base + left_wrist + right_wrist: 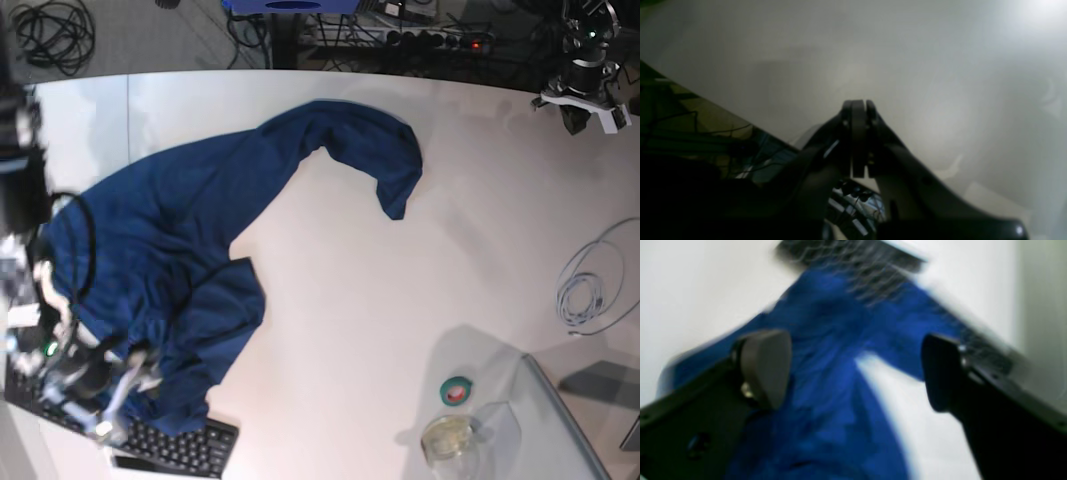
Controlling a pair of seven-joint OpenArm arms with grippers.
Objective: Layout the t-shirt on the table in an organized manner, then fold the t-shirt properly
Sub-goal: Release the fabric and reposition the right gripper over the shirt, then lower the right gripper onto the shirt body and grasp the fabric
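My right end effector (857, 370) hangs wide open over the shirt (180, 260), holding nothing. Next, pinch one hem corner and draw it toward 3 o'clock across the counter (400, 320). My left end effector (858, 110) is closed, empty.

Landmark: the black keyboard (175, 445), at the near left edge in the base view, partly covered by cloth.
Keyboard in right wrist view: blurred key rows (853, 260) along the top edge.
Roll of tape (458, 391): green with a red centre, far to the right of the keyboard, lying flat.
Glass jar (447, 438): clear and round, just below the tape, level with the keyboard.
Grey glassy panel (570, 420): right of the jar, further from the keyboard, running off the lower right corner.
Pale cable (592, 280): loose coil, above the panel, far right of the keyboard.
Black cables (50, 30): coiled on the floor, top left, well above the keyboard.
Power strip (400, 38): on the floor at the top, opposite side from the keyboard.
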